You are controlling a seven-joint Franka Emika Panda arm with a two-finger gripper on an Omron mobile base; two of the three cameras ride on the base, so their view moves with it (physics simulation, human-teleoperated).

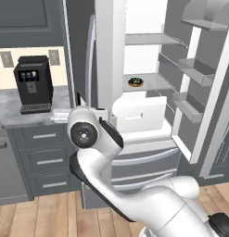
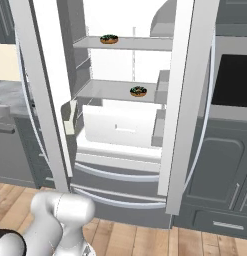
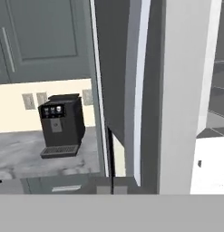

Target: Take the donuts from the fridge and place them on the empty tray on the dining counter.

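Grey-veined marble tops the short bench to the left of the fridge, with dark grey drawers beneath it and a cream wall with pale outlets behind. A black coffee machine stands on that bench, close to the fridge's left side. Wooden floorboards run in front of the fridge, and dark grey cabinets stand to its right below a dark oven window.

Both fridge doors hang open, showing a white interior. Two donuts sit inside: one donut lies on the upper shelf, toward its left end, and the second donut lies on the shelf below, toward its right side. From the left base view the lower one shows on that same shelf, above a white crisper drawer. Door bins line the inside of the right door, and grey bottom drawers sit under the open compartment.

The white arm rises in front of the fridge with its elbow near the left door. The hand camera looks along the left door's edge toward the coffee machine; the end effector itself is visible along the bottom edge there, its fingers close together.
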